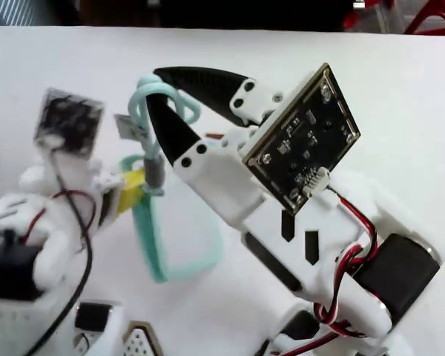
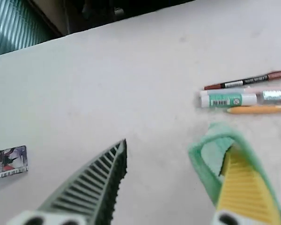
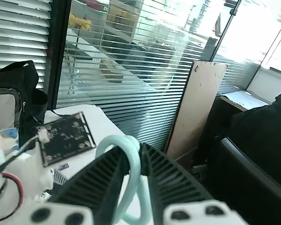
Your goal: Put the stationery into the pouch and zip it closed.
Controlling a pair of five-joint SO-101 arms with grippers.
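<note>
Right gripper (image 3: 139, 151): pressed together on the pale teal strap (image 3: 113, 143) and raised above the table (image 1: 371, 52). In the high view its black jaws meet at the strap's loop, over the far end of the pouch (image 1: 189, 241).
Left gripper (image 2: 178, 147): spread wide, pinching nothing. Its yellow finger (image 2: 246, 187) sits against the pouch's green rim (image 2: 201, 154), which curls round it. The dark finger (image 2: 98, 183) stands well clear over bare table.
Pouch: lies left of centre between the two arms. It is translucent with a teal border, and the far corner appears drawn up by the strap. How wide the mouth gapes cannot be told.
Stationery (image 2: 243, 97): a brown pencil, a white tube and a yellow pencil lie side by side on the table near the rim, all outside the pouch.
Card (image 2: 7, 161): small and printed, at the far left, well apart.
Stage, as a judgement: the pouch is being held and opened; loading is not yet begun.
Risk, strap: it is thin and rounded, so a sideways pull may slide it out of the narrow jaws and drop the pouch.
Risk, rim: only one finger props it, so the soft edge may slip off and the mouth collapse.
Risk, pencils: they are round and likely to roll if the pouch drags across them.
Risk, reach: both grippers are occupied, so freeing one to pick may lose the opening.
</note>
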